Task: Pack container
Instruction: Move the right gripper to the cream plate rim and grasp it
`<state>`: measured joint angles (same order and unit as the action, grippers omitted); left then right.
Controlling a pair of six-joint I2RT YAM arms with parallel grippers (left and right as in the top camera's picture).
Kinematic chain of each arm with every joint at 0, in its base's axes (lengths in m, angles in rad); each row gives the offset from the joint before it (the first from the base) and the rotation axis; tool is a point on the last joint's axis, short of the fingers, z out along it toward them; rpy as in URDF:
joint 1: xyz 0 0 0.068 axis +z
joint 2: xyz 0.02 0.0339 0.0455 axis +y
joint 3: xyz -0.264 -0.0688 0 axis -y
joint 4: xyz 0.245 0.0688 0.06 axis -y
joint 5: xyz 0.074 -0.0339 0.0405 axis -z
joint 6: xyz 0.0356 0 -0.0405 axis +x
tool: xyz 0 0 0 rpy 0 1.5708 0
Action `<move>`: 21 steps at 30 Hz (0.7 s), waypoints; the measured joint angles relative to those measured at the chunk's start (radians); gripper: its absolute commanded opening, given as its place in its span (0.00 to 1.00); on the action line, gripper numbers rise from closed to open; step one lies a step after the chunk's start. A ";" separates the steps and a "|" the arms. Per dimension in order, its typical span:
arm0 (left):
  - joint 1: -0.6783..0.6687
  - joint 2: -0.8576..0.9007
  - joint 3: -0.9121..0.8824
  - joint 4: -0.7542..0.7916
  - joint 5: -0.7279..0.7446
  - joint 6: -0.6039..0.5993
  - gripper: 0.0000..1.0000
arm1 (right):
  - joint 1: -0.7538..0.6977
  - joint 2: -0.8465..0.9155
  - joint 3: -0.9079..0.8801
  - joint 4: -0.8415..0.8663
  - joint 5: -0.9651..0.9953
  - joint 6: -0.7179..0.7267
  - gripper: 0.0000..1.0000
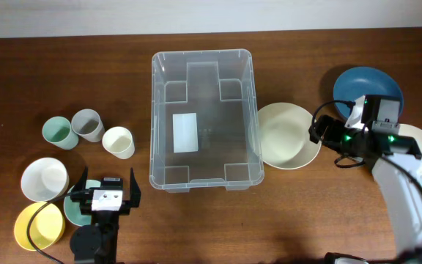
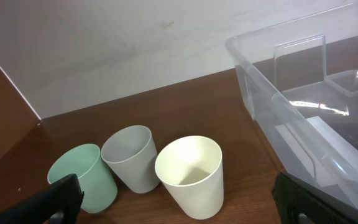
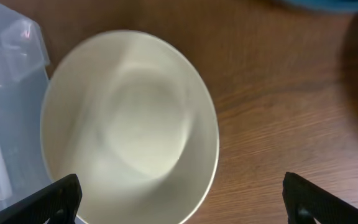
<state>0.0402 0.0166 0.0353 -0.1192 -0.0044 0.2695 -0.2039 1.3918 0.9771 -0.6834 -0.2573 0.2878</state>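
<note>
Right claw [image 1: 327, 139] was seen spread wide and empty above the cream bowl [image 1: 288, 136], which was set just beside the clear container [image 1: 154, 117]. Left claw [image 1: 108, 182] was likewise held wide apart, nothing gripped, with the cream cup [image 1: 118, 141] near it. The container was placed at the middle of the desk [image 1: 269, 220].

I read the container [image 1: 154, 125] as clear glossy plastic w/ glare streaks. Label [image 1: 186, 133] on its base looks like matt white paper. Table [image 1: 284, 220] is dark wood-grain, slight sheen. Cream bowl [image 3: 129, 124] is smooth, satin. Cream cup [image 2: 191, 174] looks like matt plastic.
</note>
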 measured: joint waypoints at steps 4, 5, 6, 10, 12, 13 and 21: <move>0.000 0.000 0.000 0.000 0.000 0.000 1.00 | -0.022 0.102 0.000 0.019 -0.063 0.000 0.99; 0.000 0.000 0.000 0.000 0.000 0.000 1.00 | -0.022 0.134 0.000 0.026 -0.081 0.000 0.99; 0.000 0.000 0.000 0.000 0.000 0.000 1.00 | -0.022 0.165 0.000 0.031 -0.097 0.001 0.99; 0.000 0.000 0.000 0.000 0.000 0.000 1.00 | -0.022 0.250 0.000 0.069 -0.129 0.002 0.99; 0.000 0.000 0.000 0.000 0.000 0.000 1.00 | -0.022 0.290 0.000 0.114 -0.137 0.005 0.99; 0.000 0.000 0.000 0.000 0.000 0.000 1.00 | -0.022 0.307 0.000 0.126 -0.139 0.010 0.98; 0.000 0.000 0.000 0.000 0.000 0.000 1.00 | -0.022 0.365 0.000 0.165 -0.179 0.029 0.79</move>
<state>0.0402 0.0166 0.0353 -0.1192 -0.0044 0.2691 -0.2256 1.7569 0.9771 -0.5186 -0.4362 0.3172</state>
